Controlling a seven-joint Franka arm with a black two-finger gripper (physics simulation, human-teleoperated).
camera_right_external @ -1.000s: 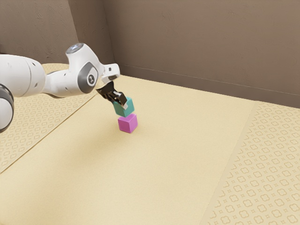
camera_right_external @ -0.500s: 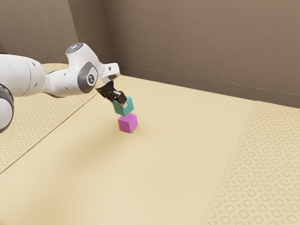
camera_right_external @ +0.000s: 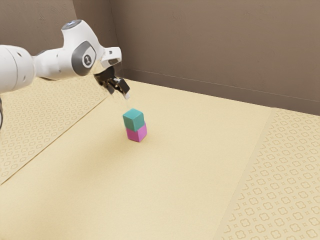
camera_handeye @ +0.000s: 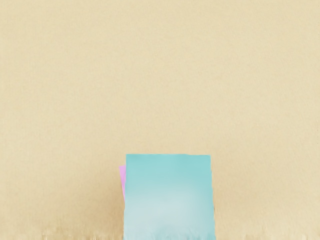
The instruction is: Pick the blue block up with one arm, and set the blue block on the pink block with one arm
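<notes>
The blue-green block [camera_right_external: 133, 119] rests on top of the pink block [camera_right_external: 136, 133] on the tan table, near the middle-left of the exterior view. My gripper [camera_right_external: 119, 90] hangs above and to the left of the stack, clear of it, open with nothing between its fingers. In the wrist view the blue block [camera_handeye: 169, 196] lies below my hand, and a thin strip of the pink block [camera_handeye: 122, 182] peeks out along one of its sides.
The tan table [camera_right_external: 190, 170] has patterned strips along its left and right sides. A brown wall [camera_right_external: 215, 45] runs behind it, with a corner close behind my arm.
My gripper let go of the blue block, which now sits on the pink one, and rose up and to the exterior view's left.
</notes>
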